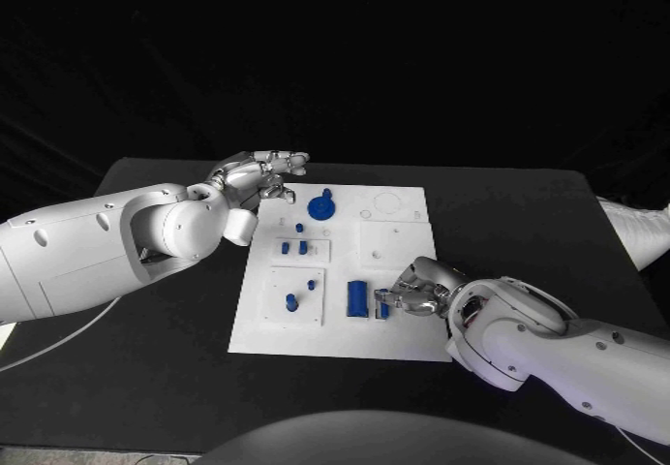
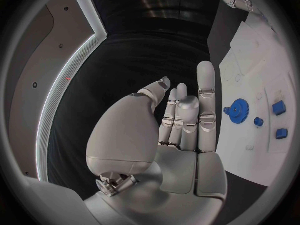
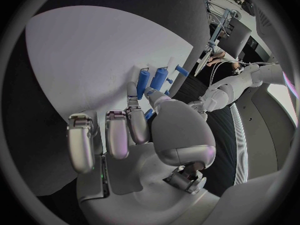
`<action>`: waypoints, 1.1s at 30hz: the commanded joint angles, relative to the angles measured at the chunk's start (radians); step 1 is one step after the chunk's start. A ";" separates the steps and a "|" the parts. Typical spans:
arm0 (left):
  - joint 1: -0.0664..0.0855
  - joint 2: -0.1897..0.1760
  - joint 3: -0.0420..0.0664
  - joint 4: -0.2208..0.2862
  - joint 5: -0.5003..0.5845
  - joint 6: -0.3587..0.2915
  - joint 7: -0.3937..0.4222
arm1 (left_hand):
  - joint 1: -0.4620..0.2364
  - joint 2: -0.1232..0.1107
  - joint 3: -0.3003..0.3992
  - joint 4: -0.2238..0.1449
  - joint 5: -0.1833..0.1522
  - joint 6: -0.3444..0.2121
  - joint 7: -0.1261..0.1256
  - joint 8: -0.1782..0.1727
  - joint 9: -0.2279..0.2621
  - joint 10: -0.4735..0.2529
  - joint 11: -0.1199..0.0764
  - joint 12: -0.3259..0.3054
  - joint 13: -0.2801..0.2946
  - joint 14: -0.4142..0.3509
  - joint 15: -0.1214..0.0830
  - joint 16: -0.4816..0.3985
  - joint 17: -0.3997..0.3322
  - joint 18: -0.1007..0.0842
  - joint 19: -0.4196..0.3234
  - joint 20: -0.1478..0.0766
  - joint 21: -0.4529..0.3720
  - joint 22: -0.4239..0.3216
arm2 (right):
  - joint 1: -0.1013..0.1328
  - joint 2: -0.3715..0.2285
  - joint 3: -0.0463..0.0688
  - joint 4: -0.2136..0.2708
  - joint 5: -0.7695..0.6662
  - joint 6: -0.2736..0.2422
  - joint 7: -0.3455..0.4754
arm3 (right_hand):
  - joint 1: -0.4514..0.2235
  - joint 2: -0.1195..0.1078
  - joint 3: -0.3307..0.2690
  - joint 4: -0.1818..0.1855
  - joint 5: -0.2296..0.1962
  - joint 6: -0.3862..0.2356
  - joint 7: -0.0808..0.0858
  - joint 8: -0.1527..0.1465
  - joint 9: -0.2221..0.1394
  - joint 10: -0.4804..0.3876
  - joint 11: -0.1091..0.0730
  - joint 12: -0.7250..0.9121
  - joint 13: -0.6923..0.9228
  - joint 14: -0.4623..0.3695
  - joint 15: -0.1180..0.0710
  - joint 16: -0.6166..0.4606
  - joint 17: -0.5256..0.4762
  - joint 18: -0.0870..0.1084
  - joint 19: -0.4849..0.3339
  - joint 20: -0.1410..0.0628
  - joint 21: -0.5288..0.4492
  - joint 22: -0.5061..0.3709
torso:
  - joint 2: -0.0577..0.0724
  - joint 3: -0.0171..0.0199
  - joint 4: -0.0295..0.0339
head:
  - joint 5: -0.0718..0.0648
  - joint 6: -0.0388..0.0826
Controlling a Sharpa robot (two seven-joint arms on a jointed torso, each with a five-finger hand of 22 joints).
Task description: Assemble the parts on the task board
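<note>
The task board (image 1: 398,334) is seen whole from the head view, lying flat in the middle of the black surface (image 1: 154,320), with wide bare margins on every side but the far one. On it are counted one blue gear (image 1: 322,206) near the far edge, one small blue peg behind two short blue pieces, two more blue pieces (image 1: 297,294) in the near-left recess, and a blue cylinder (image 1: 359,298) with a slimmer blue piece (image 1: 382,310) just beside it.

The left hand (image 1: 259,174) is held over the board's far-left corner; in the left wrist view the left hand (image 2: 181,120) is shown with fingers (image 2: 205,92) extended, close together and holding nothing, the gear (image 2: 238,108) lying apart from them.

The right hand (image 1: 414,289) rests at the near right of the board, beside the slimmer piece. In the right wrist view the right hand (image 3: 140,135) is shown with thumb and one fingertip apart near a blue piece (image 3: 150,114), the remaining fingers (image 3: 81,145) curled; two upright blue pieces (image 3: 152,78) stand just beyond.
</note>
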 commanded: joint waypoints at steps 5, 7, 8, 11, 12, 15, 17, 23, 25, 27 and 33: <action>0.001 0.001 0.001 0.002 -0.005 0.019 0.005 | 0.005 0.001 0.006 -0.001 0.003 -0.006 0.000 0.004 0.001 -0.007 0.000 0.001 -0.001 -0.007 -0.003 -0.006 -0.001 0.010 -0.005 0.002 -0.007 -0.001 | -0.002 0.004 -0.001 0.006 -0.010 0.024 0.007 | -0.009 0.000 -0.001 0.003 0.002 0.006 -0.001 0.006 0.000 0.015 -0.009 0.007 0.117 0.075 -0.008 0.003 0.100 -0.011 0.101 -0.008 0.005 0.251 | 0.000 -0.0002 0.0003 | 0.000 -0.001; 0.001 0.001 0.001 0.002 -0.005 0.018 0.005 | 0.005 0.001 0.006 -0.001 0.003 -0.006 0.000 0.004 0.001 -0.007 0.000 0.001 -0.001 -0.007 -0.003 -0.006 -0.001 0.010 -0.005 0.002 -0.007 -0.001 | -0.002 0.003 -0.001 0.007 -0.010 0.025 0.008 | -0.010 -0.001 -0.002 0.003 0.002 0.005 -0.001 0.006 0.001 0.015 -0.009 0.007 0.117 0.075 -0.009 0.004 0.101 -0.011 0.101 -0.008 0.004 0.250 | 0.000 -0.0004 0.0005 | 0.001 -0.001; 0.001 0.001 0.001 0.002 -0.006 0.018 0.005 | 0.005 0.001 0.006 -0.001 0.003 -0.006 0.000 0.004 0.001 -0.007 0.000 0.001 -0.001 -0.007 -0.003 -0.006 -0.001 0.010 -0.005 0.002 -0.007 -0.001 | -0.002 0.003 -0.001 0.007 -0.010 0.025 0.008 | -0.010 -0.001 -0.002 0.003 0.002 0.005 -0.001 0.006 0.001 0.015 -0.009 0.007 0.117 0.075 -0.009 0.004 0.101 -0.011 0.101 -0.008 0.004 0.250 | 0.000 -0.0004 0.0005 | 0.001 -0.001; 0.001 0.001 0.001 0.002 -0.007 0.018 0.005 | 0.005 0.001 0.006 -0.001 0.003 -0.006 0.000 0.004 0.001 -0.007 0.000 0.001 -0.001 -0.007 -0.003 -0.006 -0.001 0.010 -0.005 0.002 -0.007 -0.001 | -0.002 0.003 -0.001 0.007 -0.010 0.026 0.009 | -0.010 -0.001 -0.003 0.003 0.000 0.005 -0.001 0.007 0.001 0.015 -0.009 0.006 0.117 0.075 -0.009 0.003 0.100 -0.011 0.101 -0.008 0.004 0.250 | 0.000 -0.0007 0.0006 | 0.001 -0.001; 0.001 0.001 0.001 0.002 -0.008 0.018 0.005 | 0.005 0.001 0.006 -0.001 0.003 -0.006 0.000 0.004 0.001 -0.007 0.000 0.001 -0.001 -0.007 -0.003 -0.006 -0.001 0.010 -0.005 0.002 -0.007 -0.001 | -0.002 0.003 -0.001 0.007 -0.010 0.026 0.009 | -0.010 -0.001 -0.003 0.003 0.000 0.005 -0.001 0.007 0.001 0.015 -0.009 0.006 0.117 0.075 -0.009 0.003 0.100 -0.011 0.101 -0.008 0.004 0.250 | 0.000 -0.0007 0.0006 | 0.001 -0.001; 0.001 0.001 0.001 0.002 -0.008 0.018 0.005 | 0.005 0.001 0.006 -0.001 0.003 -0.006 0.000 0.004 0.001 -0.007 0.000 0.001 -0.001 -0.007 -0.003 -0.006 -0.001 0.010 -0.005 0.002 -0.007 -0.001 | -0.002 0.003 -0.001 0.007 -0.011 0.026 0.010 | -0.013 -0.002 -0.006 0.005 -0.004 0.005 -0.001 0.008 0.001 0.015 -0.009 0.005 0.117 0.075 -0.009 0.003 0.100 -0.011 0.101 -0.009 0.004 0.250 | 0.000 -0.0005 0.0006 | 0.002 -0.002; 0.001 0.001 0.001 0.001 -0.009 0.018 0.005 | 0.005 0.001 0.006 -0.001 0.003 -0.006 0.000 0.004 0.001 -0.007 0.000 0.001 -0.001 -0.007 -0.003 -0.006 -0.001 0.010 -0.005 0.002 -0.007 -0.001 | -0.002 0.003 -0.001 0.007 -0.011 0.025 0.011 | -0.019 -0.003 -0.012 0.010 -0.013 0.004 -0.001 0.009 0.002 0.015 -0.009 0.005 0.117 0.075 -0.009 0.003 0.100 -0.011 0.101 -0.010 0.004 0.250 | 0.000 -0.0007 0.0005 | 0.003 -0.002; 0.001 0.001 0.001 0.001 -0.009 0.018 0.005 | 0.005 0.001 0.006 -0.001 0.003 -0.006 0.000 0.004 0.001 -0.007 0.000 0.001 -0.001 -0.007 -0.003 -0.006 -0.001 0.010 -0.005 0.002 -0.007 -0.001 | -0.002 0.002 -0.001 0.004 -0.014 0.023 0.012 | -0.097 -0.028 -0.090 0.074 -0.060 0.004 0.000 0.016 0.005 0.016 -0.008 0.002 0.118 0.075 -0.008 0.002 0.099 -0.011 0.101 -0.009 0.004 0.250 | 0.000 -0.0007 0.0002 | 0.003 -0.003; 0.001 0.001 0.001 0.001 -0.009 0.018 0.005 | 0.005 0.001 0.006 -0.001 0.003 -0.006 0.000 0.004 0.001 -0.007 0.000 0.001 -0.001 -0.007 -0.003 -0.006 -0.001 0.010 -0.005 0.002 -0.007 -0.001 | -0.002 0.002 -0.001 0.004 -0.014 0.023 0.012 | -0.108 -0.029 -0.127 0.097 -0.086 0.003 -0.003 0.019 0.006 0.016 -0.009 0.002 0.119 0.075 -0.010 0.002 0.100 -0.011 0.101 -0.010 0.004 0.250 | 0.000 -0.0004 0.0002 | 0.003 -0.003; 0.001 0.001 0.001 0.001 -0.009 0.018 0.006 | 0.005 0.001 0.006 -0.001 0.003 -0.006 0.000 0.004 0.001 -0.007 0.000 0.001 -0.001 -0.007 -0.003 -0.006 -0.001 0.010 -0.005 0.002 -0.007 -0.001 | -0.002 0.002 -0.001 0.004 -0.014 0.023 0.013 | -0.114 -0.028 -0.152 0.114 -0.106 0.002 -0.002 0.021 0.007 0.016 -0.010 0.002 0.120 0.075 -0.010 0.002 0.100 -0.011 0.101 -0.011 0.004 0.250 | 0.000 -0.0002 0.0002 | 0.002 -0.003; 0.001 0.001 0.001 0.002 -0.009 0.018 0.006 | 0.004 0.001 0.007 -0.001 0.003 -0.008 0.001 0.006 0.001 -0.008 0.001 0.002 -0.002 -0.011 -0.002 -0.008 -0.004 0.010 -0.007 0.002 -0.008 -0.001 | -0.002 0.001 -0.001 0.005 -0.015 0.022 0.014 | -0.110 -0.018 -0.190 0.140 -0.115 -0.001 -0.003 0.025 0.009 0.016 -0.010 0.001 0.122 0.075 -0.010 0.001 0.100 -0.011 0.101 -0.012 0.004 0.250 | 0.000 -0.0005 0.0003 | 0.003 -0.002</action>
